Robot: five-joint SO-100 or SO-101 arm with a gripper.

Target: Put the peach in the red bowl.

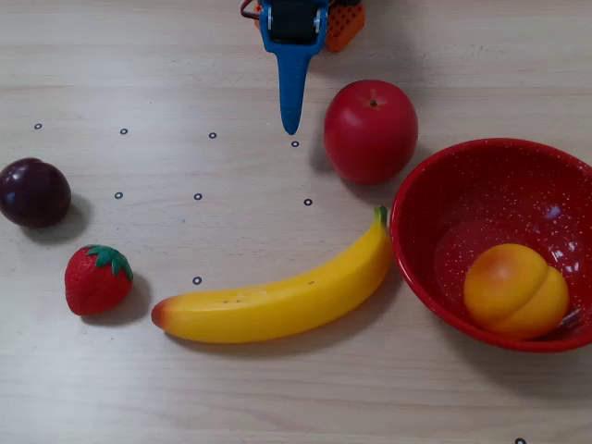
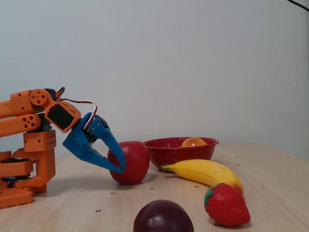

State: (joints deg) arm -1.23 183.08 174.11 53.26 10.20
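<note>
The peach (image 1: 515,289) is yellow-orange with a crease and lies inside the red bowl (image 1: 481,194) at the right of the overhead view. In the fixed view only the peach's top (image 2: 194,142) shows above the bowl's rim (image 2: 169,152). My blue gripper (image 1: 291,128) is at the top middle of the overhead view, well away from the bowl. In the fixed view the gripper (image 2: 122,168) hangs low by the red apple with its fingertips together, and it holds nothing.
A red apple (image 1: 370,129) stands right of the gripper tip and next to the bowl. A banana (image 1: 277,305) lies in front, its stem end by the bowl. A strawberry (image 1: 97,277) and a dark plum (image 1: 34,191) sit at the left. The orange arm base (image 2: 29,159) is at the fixed view's left.
</note>
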